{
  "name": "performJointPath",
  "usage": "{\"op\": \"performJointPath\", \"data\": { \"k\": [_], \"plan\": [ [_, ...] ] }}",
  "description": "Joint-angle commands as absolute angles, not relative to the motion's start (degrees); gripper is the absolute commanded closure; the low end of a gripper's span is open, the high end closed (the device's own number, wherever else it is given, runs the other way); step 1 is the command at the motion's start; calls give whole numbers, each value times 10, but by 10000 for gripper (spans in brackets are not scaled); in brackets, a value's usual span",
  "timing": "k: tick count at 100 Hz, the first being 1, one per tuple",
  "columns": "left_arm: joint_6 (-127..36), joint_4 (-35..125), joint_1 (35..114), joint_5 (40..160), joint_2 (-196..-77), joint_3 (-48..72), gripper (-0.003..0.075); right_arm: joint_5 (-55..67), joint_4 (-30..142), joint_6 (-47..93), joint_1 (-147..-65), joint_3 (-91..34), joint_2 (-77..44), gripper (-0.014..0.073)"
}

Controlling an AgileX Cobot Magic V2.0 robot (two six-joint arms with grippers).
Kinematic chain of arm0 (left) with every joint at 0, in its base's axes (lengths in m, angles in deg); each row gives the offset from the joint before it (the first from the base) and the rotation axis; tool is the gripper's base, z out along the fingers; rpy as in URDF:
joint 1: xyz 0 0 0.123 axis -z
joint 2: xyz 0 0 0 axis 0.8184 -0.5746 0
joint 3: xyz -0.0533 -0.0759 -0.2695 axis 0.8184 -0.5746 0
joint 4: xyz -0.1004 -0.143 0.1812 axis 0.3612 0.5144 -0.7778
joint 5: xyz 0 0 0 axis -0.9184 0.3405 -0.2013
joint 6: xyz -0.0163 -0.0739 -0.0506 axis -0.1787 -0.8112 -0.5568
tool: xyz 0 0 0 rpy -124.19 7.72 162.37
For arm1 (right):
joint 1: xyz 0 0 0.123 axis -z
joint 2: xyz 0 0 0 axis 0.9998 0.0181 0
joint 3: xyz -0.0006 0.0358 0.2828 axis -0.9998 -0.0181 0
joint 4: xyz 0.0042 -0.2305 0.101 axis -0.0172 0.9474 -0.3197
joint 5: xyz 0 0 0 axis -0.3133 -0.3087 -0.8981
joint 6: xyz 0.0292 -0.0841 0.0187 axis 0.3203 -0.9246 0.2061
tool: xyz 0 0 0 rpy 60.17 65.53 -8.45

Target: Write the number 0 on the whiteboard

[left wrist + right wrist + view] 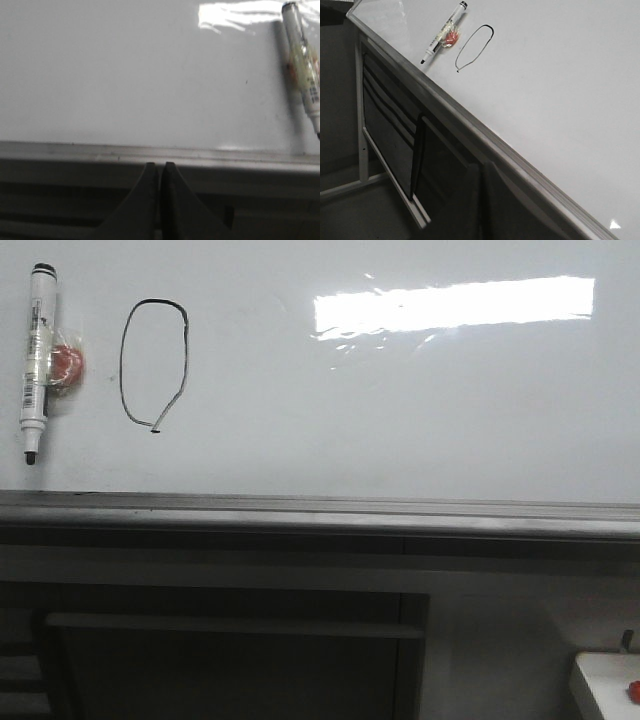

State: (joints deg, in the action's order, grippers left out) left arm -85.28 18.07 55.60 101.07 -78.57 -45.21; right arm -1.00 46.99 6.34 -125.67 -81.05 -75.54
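Observation:
The number 0 (154, 362), a thin black tall oval pointed at its lower end, is drawn at the left of the glossy whiteboard (400, 420). It also shows in the right wrist view (474, 47). A white marker pen with a black cap (36, 355) hangs on the board left of the 0, tip down, beside a red magnet (68, 362). The pen also shows in the left wrist view (303, 62) and the right wrist view (443, 32). My left gripper (159, 166) is shut and empty, below the ledge. My right gripper (481, 166) is shut and empty, below the ledge.
A grey metal ledge (320, 512) runs along the board's lower edge. Below it is a dark cabinet front (230, 660). A white surface with a small red object (634, 690) is at the lower right. Light glare (450, 305) lies on the board.

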Motion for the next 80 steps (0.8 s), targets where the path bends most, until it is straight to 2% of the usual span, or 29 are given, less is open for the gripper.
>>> {"op": "performJointPath", "data": {
  "k": [1,80],
  "plan": [
    [-856,187,555,1018,-770,-458,741,28,461,62,-1254,-797,-763,654],
    [-856,187,555,1019,-770,-458,741,28,461,62,-1254,-797,-763,654]
  ]
}}
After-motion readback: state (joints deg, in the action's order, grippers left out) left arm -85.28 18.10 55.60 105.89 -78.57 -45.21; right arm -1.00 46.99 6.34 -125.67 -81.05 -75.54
